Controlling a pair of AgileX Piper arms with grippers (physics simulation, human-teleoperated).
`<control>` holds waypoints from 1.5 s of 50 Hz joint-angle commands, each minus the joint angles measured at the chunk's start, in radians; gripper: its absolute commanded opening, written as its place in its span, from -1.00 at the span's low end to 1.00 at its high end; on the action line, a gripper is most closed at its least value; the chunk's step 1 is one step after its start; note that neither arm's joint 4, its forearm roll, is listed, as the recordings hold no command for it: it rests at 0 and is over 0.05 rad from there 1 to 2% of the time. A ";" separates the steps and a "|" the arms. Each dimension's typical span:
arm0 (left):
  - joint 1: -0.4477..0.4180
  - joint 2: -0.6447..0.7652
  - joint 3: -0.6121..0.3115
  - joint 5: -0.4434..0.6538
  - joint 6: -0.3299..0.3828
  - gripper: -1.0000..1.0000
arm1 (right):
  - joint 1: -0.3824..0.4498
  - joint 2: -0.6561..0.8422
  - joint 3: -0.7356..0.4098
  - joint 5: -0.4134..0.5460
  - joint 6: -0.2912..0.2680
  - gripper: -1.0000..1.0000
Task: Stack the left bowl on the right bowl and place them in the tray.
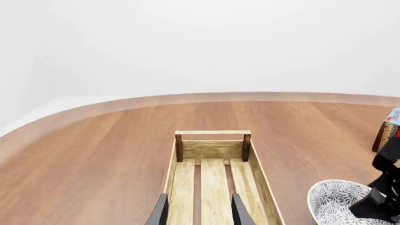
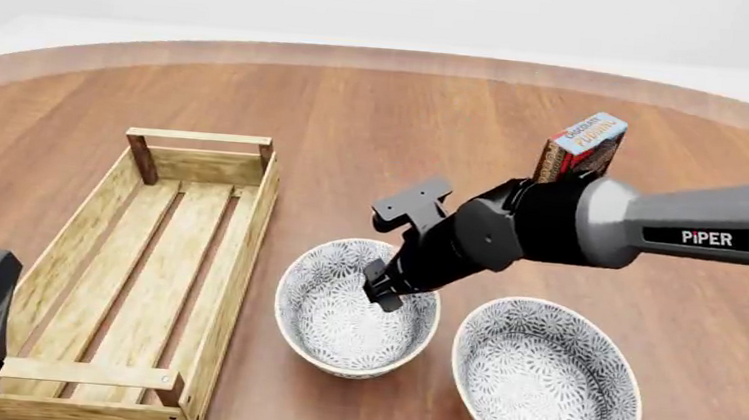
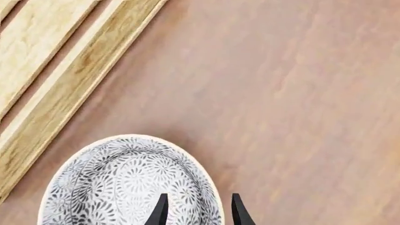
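The left bowl [image 2: 356,307] and the right bowl [image 2: 548,377] stand side by side on the wooden table [image 2: 394,141], apart and unstacked, with the tray [image 2: 141,282] to the left of both and holding nothing. The right gripper [image 2: 382,293] hangs over the left bowl's far rim, fingers [image 3: 161,212] spread to either side of it without contact. The left gripper [image 1: 198,211] sits at the tray's near end, jaws parted. A printed box [image 2: 583,146] stands farther back.
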 commanded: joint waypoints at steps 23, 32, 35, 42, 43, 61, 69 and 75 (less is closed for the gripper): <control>0.000 0.000 0.000 0.000 0.000 1.00 | -0.072 -0.117 -0.083 0.111 -0.115 -1.00; 0.000 0.000 0.000 0.000 0.000 1.00 | -0.087 -0.190 -0.143 0.182 -0.134 -1.00; 0.000 0.000 0.000 0.000 0.000 1.00 | -0.083 -0.224 -0.149 0.195 -0.133 -1.00; 0.000 0.000 0.000 0.000 0.000 1.00 | -0.090 -0.306 -0.174 0.236 -0.141 -1.00; 0.000 0.000 0.000 0.000 0.000 1.00 | -0.090 -0.306 -0.174 0.236 -0.141 -1.00; 0.000 0.000 0.000 0.000 0.000 1.00 | -0.081 -0.615 -0.052 0.298 -0.020 -1.00; 0.000 0.000 0.000 0.000 0.000 1.00 | -0.110 -0.725 0.022 0.337 0.009 -1.00; 0.000 0.000 0.000 0.000 0.000 1.00 | -0.147 -0.795 0.066 0.365 0.023 -1.00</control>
